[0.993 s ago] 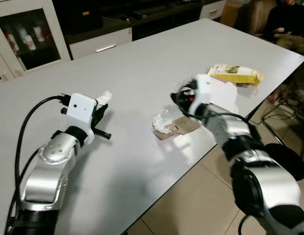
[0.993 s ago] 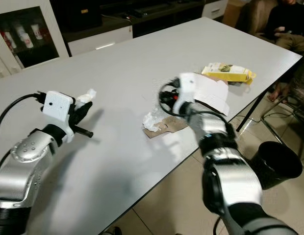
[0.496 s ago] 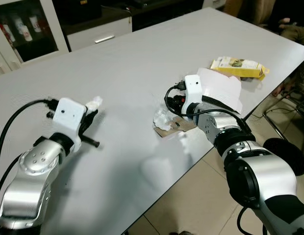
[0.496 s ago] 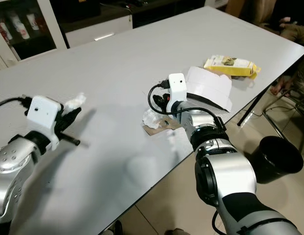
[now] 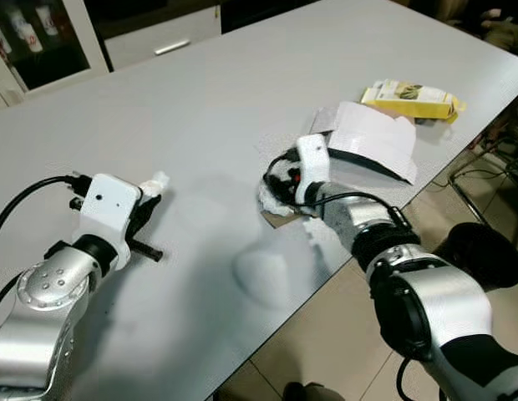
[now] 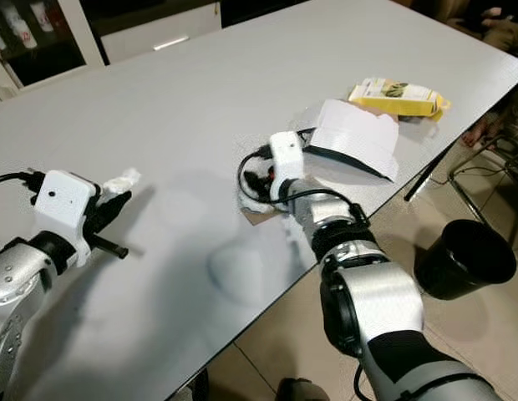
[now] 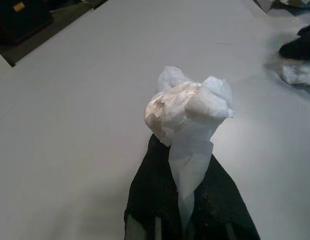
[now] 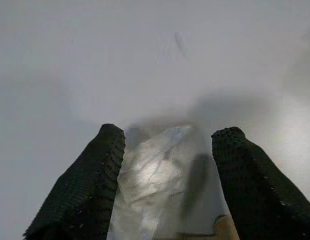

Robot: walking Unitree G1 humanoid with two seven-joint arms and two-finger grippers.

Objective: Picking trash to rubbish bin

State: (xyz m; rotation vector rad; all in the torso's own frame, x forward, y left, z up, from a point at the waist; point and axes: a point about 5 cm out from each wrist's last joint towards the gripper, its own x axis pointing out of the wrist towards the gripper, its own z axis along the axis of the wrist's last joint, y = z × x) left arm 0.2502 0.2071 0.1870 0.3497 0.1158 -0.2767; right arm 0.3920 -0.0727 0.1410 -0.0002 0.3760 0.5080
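At the table's (image 5: 209, 100) near edge, the right gripper (image 8: 167, 175) has dropped from mid-air to straddle the crumpled wrapper (image 8: 155, 180), fingers wide, grasp seemingly imminent; left gripper (image 7: 187, 200), at 9 o'clock, stays clamped on a tissue wad (image 7: 187, 107); bin (image 6: 459, 255) at 4 o'clock.

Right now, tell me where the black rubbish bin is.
The black rubbish bin stands on the floor at the robot's right, beside the table's corner, below the yellow packet.

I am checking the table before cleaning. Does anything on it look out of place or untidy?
Yes. Trash lies scattered near the table edge: a crumpled clear wrapper on a brown cardboard scrap, white papers, and a yellow packet. The left gripper holds a crumpled tissue.
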